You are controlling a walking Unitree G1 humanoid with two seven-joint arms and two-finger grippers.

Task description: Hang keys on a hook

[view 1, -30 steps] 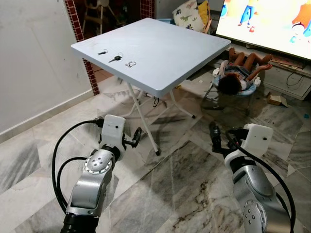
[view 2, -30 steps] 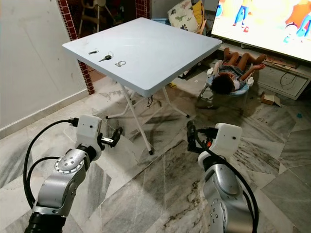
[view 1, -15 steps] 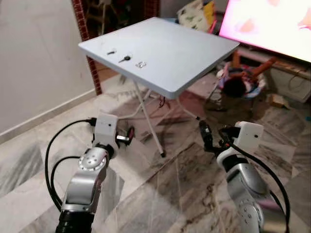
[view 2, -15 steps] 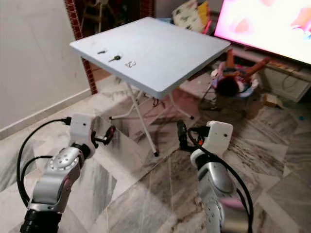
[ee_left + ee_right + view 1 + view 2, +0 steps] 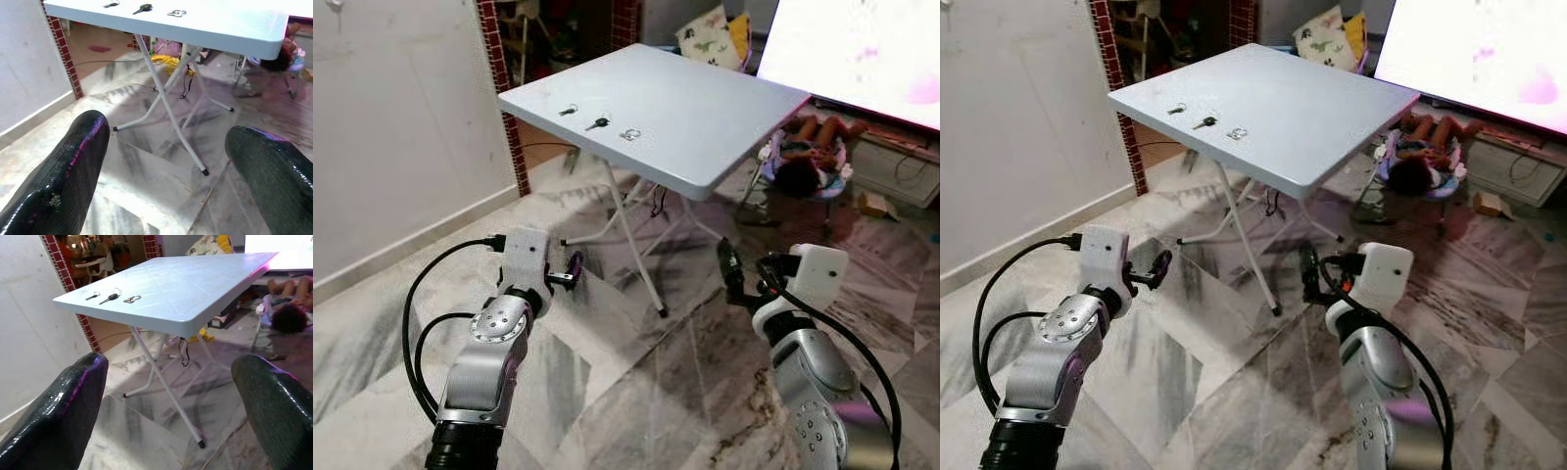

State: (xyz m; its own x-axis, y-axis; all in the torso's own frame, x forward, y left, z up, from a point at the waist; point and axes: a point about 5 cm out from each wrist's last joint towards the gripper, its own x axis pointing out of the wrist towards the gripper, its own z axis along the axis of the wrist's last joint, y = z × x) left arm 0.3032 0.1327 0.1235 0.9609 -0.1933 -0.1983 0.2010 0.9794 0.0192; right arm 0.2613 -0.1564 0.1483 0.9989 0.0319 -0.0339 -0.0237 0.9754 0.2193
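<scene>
Compared with one second ago, my head camera has swung, so the table (image 5: 705, 117) sits further right in the head views; my two arms have kept their raised, forward-pointing pose, and the screen at upper right has turned from a cartoon picture to a pale wash. The white folding table stands on a marbled floor (image 5: 636, 372), ahead of me and well apart from both hands. Three small metal items lie in a row near its left edge: a small key (image 5: 569, 110) furthest left, a black-headed key (image 5: 597, 123) in the middle, and a key ring (image 5: 630, 134) nearest the table's centre, each apart from the next. My left hand (image 5: 576, 269) is held a little above table height, short of the table legs (image 5: 171, 112); in the left wrist view its two black fingers (image 5: 73, 166) are spread wide with nothing between them. My right hand (image 5: 729, 274) is held at a similar height on the other side; its fingers (image 5: 68, 406) are likewise spread apart and empty. A white wall (image 5: 401, 127) with a red tiled pillar (image 5: 504, 93) stands to the left. A person (image 5: 803, 162) lies in a low seat on the floor beyond the table, below the bright screen (image 5: 862, 44).
</scene>
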